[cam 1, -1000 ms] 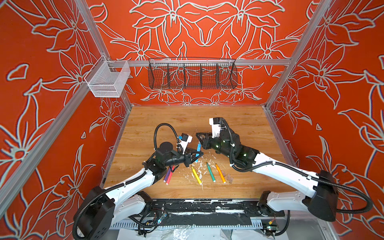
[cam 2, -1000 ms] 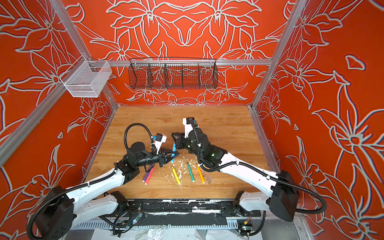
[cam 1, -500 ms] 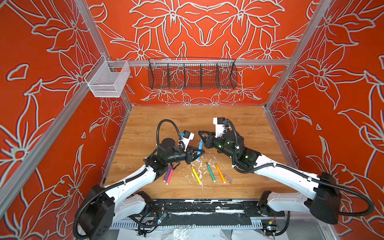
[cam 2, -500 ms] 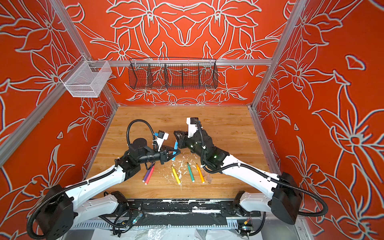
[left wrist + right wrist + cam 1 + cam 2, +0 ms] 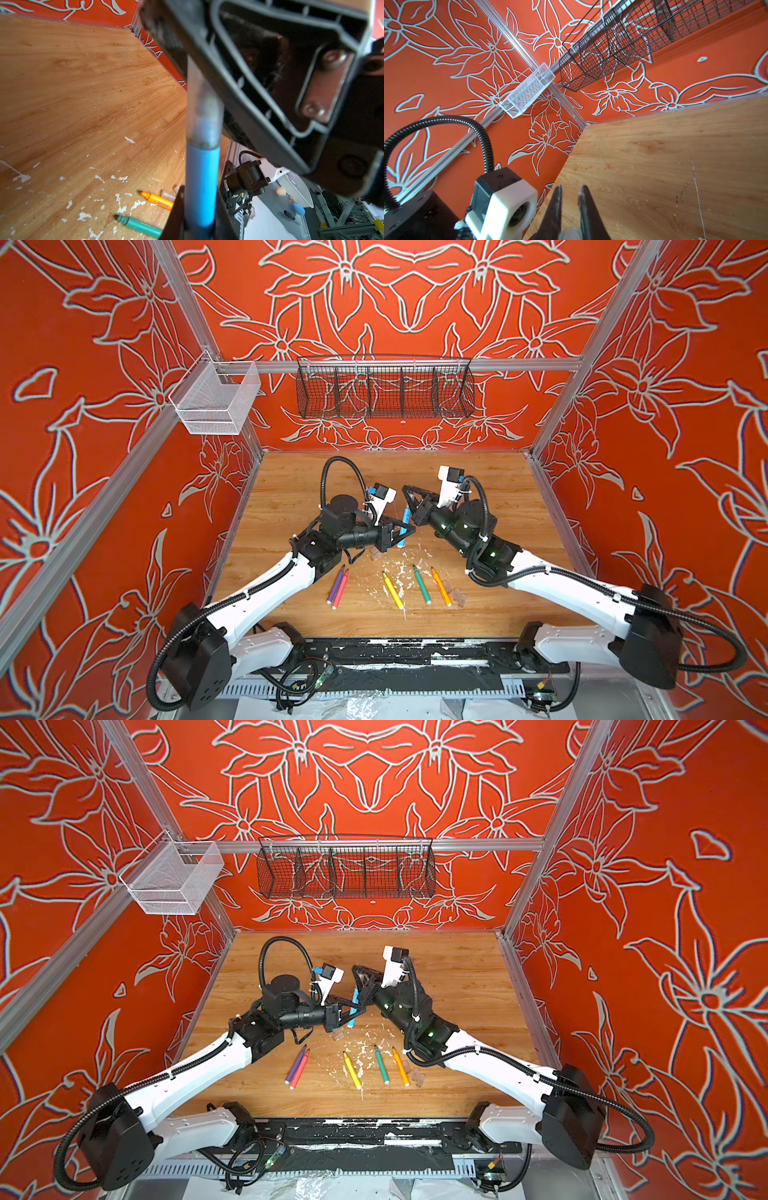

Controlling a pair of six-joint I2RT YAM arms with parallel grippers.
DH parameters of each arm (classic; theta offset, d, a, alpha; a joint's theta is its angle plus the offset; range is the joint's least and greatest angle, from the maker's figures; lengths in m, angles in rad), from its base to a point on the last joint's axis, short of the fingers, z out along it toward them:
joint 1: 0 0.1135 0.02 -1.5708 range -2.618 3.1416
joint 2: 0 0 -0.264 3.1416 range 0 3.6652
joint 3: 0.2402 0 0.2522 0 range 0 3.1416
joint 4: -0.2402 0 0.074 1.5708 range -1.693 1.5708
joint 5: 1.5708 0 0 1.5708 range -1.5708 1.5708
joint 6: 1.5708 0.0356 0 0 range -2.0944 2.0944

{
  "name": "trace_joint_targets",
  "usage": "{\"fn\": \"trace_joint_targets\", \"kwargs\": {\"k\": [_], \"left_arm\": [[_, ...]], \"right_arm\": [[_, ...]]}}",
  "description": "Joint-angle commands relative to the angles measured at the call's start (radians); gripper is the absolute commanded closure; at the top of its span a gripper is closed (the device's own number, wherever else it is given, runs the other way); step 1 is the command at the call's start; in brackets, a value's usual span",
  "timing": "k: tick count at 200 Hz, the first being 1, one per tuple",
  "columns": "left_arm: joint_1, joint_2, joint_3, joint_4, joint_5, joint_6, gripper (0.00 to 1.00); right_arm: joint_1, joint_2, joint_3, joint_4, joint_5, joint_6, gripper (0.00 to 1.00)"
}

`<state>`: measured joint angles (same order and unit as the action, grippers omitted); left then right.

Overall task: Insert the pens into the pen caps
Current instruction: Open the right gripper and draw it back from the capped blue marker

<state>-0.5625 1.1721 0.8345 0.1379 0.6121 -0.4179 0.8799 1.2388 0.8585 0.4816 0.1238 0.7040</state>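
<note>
My left gripper [image 5: 400,533] [image 5: 351,1010] [image 5: 199,193] is shut on the barrel of a blue pen [image 5: 404,526] [image 5: 352,1016] [image 5: 200,182], held nearly upright above the table. A translucent pen cap [image 5: 202,116] [image 5: 570,233] covers its tip, its rim against the blue barrel. My right gripper [image 5: 409,506] [image 5: 360,988] [image 5: 570,188] is shut on that cap from the opposite side. On the wood lie purple [image 5: 336,585], pink [image 5: 340,590], yellow [image 5: 392,590], green [image 5: 422,585] and orange [image 5: 440,586] pens. Loose caps rest beside the orange pen [image 5: 457,595] and under my left gripper [image 5: 376,553].
White flecks of debris [image 5: 401,568] are scattered over the wooden table [image 5: 478,489] between the pens. A black wire basket [image 5: 384,391] hangs on the back wall and a white mesh basket [image 5: 216,400] on the left rail. The two grippers nearly touch.
Both arms have drifted slightly to the right and toward the back wall, with the blue pen and the cap staying together between them. Neither grip has changed.
</note>
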Motion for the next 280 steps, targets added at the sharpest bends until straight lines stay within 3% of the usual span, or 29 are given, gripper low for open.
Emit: {"fn": "trace_joint_targets", "kwargs": {"k": [1, 48, 74, 95, 117, 140, 159, 177, 187, 203, 280], "left_arm": [[0.049, -0.038, 0.141, 0.269, -0.227, 0.015, 1.0], [0.059, -0.06, 0.123, 0.275, -0.248, 0.026, 1.0], [0.059, -0.085, 0.094, 0.23, -0.292, 0.029, 1.0], [0.059, -0.111, 0.019, 0.191, -0.396, -0.059, 1.0], [0.059, -0.126, -0.1, 0.154, -0.468, -0.174, 1.0], [0.059, -0.119, -0.146, -0.031, -0.568, -0.207, 1.0], [0.059, -0.095, -0.145, -0.216, -0.726, -0.186, 1.0], [0.062, -0.061, -0.162, -0.279, -0.852, -0.12, 1.0], [0.077, -0.033, -0.155, -0.319, -0.894, -0.146, 1.0], [0.113, 0.023, -0.125, -0.342, -0.833, -0.149, 1.0], [0.127, 0.337, 0.039, -0.461, -0.77, -0.162, 1.0]], "right_arm": [[0.141, 0.036, -0.11, -0.279, -0.224, -0.008, 1.0], [0.209, 0.014, -0.125, -0.266, -0.213, 0.042, 1.0], [0.203, -0.04, -0.09, -0.327, -0.137, 0.013, 1.0], [0.149, -0.097, -0.044, -0.405, -0.088, -0.011, 0.68], [0.057, -0.142, 0.02, -0.514, -0.048, -0.045, 0.44], [0.002, -0.216, 0.013, -0.573, 0.1, -0.137, 0.28], [-0.017, -0.27, -0.062, -0.572, 0.279, -0.203, 0.2], [-0.039, -0.301, -0.156, -0.548, 0.401, -0.197, 0.18], [-0.045, -0.302, -0.183, -0.538, 0.45, -0.206, 0.17], [-0.049, -0.289, -0.184, -0.546, 0.491, -0.215, 0.17], [-0.059, -0.21, -0.186, -0.53, 0.497, -0.241, 0.17]]}}
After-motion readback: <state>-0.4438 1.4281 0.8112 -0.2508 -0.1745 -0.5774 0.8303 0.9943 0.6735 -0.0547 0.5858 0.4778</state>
